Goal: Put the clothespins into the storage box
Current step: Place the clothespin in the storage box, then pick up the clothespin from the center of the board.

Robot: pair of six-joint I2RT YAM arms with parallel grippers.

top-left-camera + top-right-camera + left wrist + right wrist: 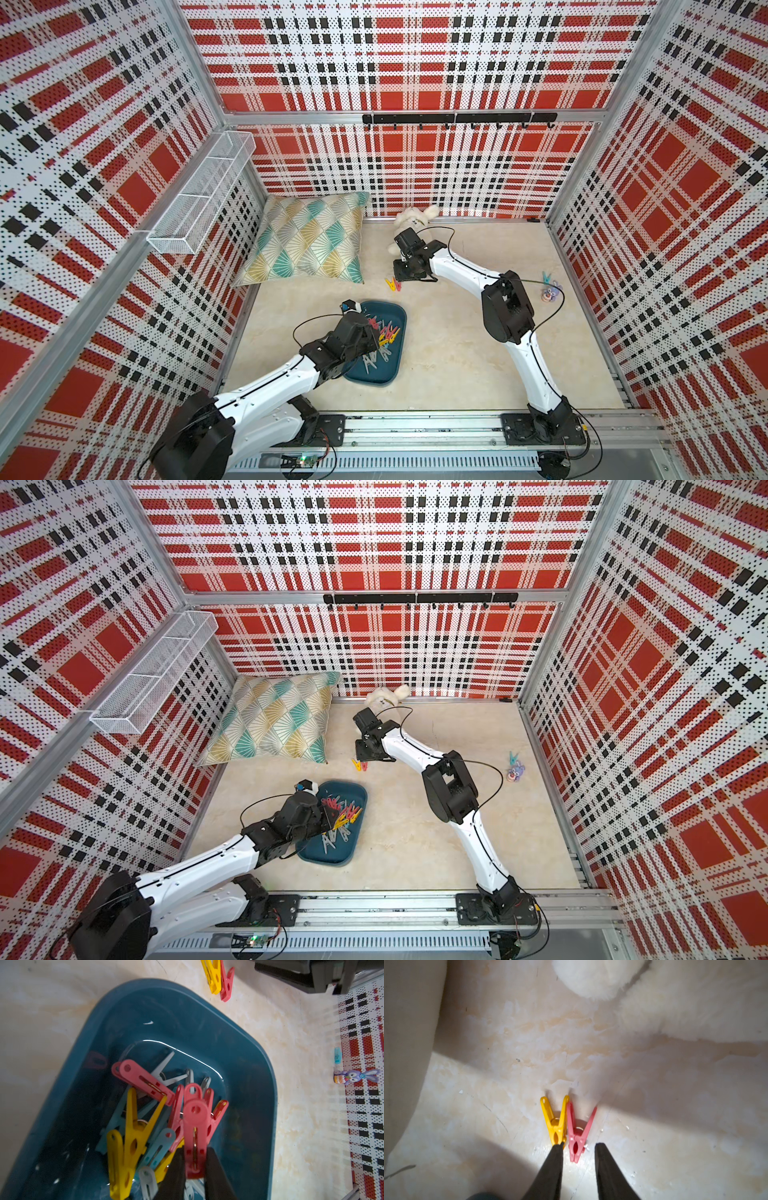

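The dark teal storage box (386,374) (259,1059) lies on the floor at the front left and holds several clothespins (133,1130) in red, yellow, light blue and grey. Over it, my left gripper (194,1149) (376,332) is shut on a red clothespin (195,1122), with a finger pressed to each side. Further back, a yellow clothespin (555,1124) (390,284) and a red clothespin (578,1136) lie side by side on the floor. My right gripper (579,1145) (401,276) is open, low over them, its fingers either side of the red one. A light blue clothespin (547,277) (338,1055) lies at the far right.
A patterned pillow (307,239) leans in the back left corner, and a white plush toy (409,222) lies just behind the right gripper. A small purple rabbit figure (550,293) sits beside the blue clothespin. A white wire basket (199,195) hangs on the left wall, and a black hook rail (457,119) on the back wall.
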